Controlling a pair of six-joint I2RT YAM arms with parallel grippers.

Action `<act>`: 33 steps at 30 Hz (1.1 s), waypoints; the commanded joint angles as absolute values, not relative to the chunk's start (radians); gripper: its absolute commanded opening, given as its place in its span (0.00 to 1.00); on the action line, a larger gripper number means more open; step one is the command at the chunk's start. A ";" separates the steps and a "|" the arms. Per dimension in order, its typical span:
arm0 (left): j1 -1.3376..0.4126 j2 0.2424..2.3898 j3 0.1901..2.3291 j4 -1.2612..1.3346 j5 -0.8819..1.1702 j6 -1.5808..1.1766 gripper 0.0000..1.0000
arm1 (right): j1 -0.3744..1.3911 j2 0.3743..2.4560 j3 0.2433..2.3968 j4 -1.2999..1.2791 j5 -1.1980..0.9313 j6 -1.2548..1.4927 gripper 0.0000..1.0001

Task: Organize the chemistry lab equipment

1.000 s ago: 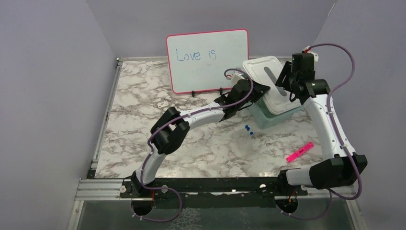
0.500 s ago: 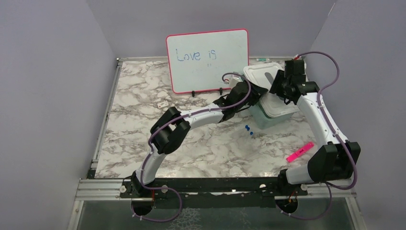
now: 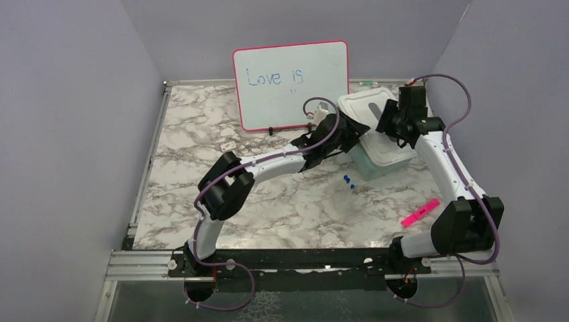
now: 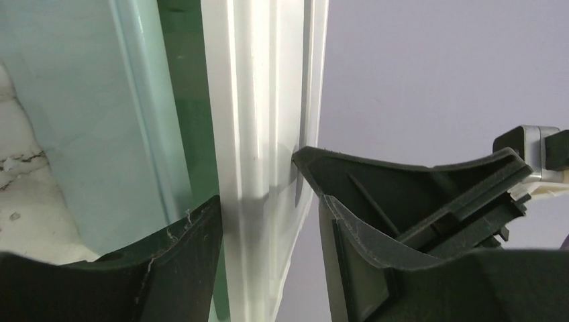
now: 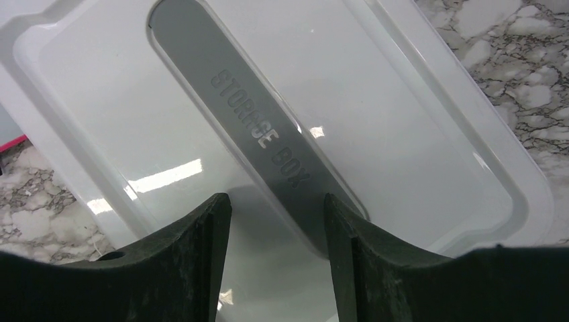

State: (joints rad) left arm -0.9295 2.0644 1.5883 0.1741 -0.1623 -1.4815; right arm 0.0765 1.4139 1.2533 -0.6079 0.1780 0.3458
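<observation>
A teal storage box with a white lid stands at the back right. My left gripper is at the lid's left edge. In the left wrist view its jaws are open around the lid's rim, beside the box's wall. My right gripper is open just above the lid, with its fingers on either side of the grey strip marked STORAGE BOX. The beaker, funnel, sticks, brush and tweezers are not in view.
A pink-framed whiteboard reading "Love is" stands at the back, just left of the box. Two small blue bits lie in front of the box. A flat pink marker lies at the right front.
My right gripper has come down and to the left over the lid. My left arm has shifted a little to the left, and the lid's left edge has moved with it.
</observation>
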 commanded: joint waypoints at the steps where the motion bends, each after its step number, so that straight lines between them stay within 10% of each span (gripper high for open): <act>1: -0.923 1.966 1.537 0.150 -0.130 -1.472 0.57 | 0.071 1.433 1.254 -0.575 0.130 0.315 0.57; 33: -0.740 2.087 1.582 0.202 0.283 -1.119 0.88 | 0.046 1.642 1.407 -0.550 -0.057 0.350 0.72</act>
